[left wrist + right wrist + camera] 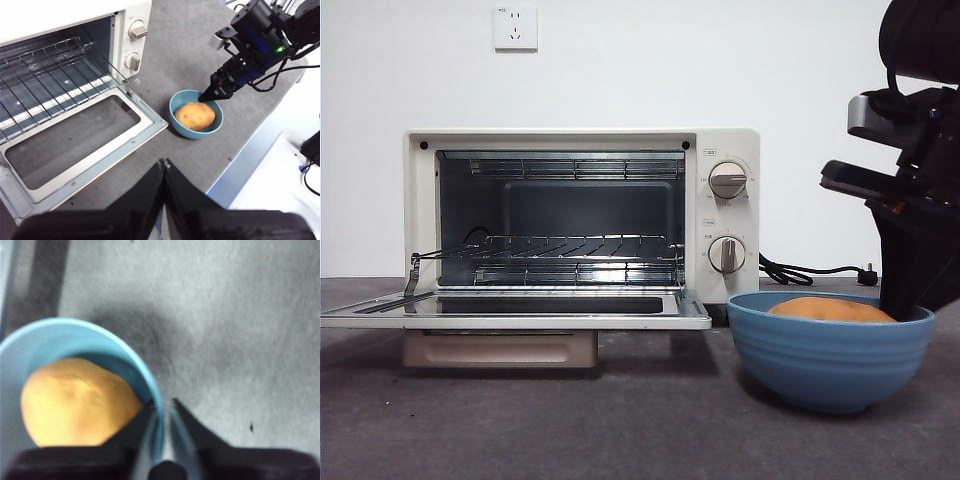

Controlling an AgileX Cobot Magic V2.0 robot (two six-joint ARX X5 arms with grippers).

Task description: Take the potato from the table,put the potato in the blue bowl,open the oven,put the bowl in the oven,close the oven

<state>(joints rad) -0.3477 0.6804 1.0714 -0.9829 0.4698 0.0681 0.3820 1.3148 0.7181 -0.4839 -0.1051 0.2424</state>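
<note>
The cream oven [720,145] stands with its door [520,315] folded down flat and its cavity showing. To its right on the table [650,430] is the blue bowl [830,360], with the potato [830,310] lying in it. My right gripper [162,407] comes down at the bowl's far-right rim, one jaw inside and one outside, shut on the wall of the bowl [60,337] beside the potato [75,402]. My left gripper [164,164] is shut and empty, held high in front of the oven door [75,145], well away from the bowl [182,100].
A wire rack [560,245] sits inside the oven. A black power cord [810,270] lies behind the bowl. The table's edge [260,145] runs close to the bowl. A wall socket [515,27] is above the oven.
</note>
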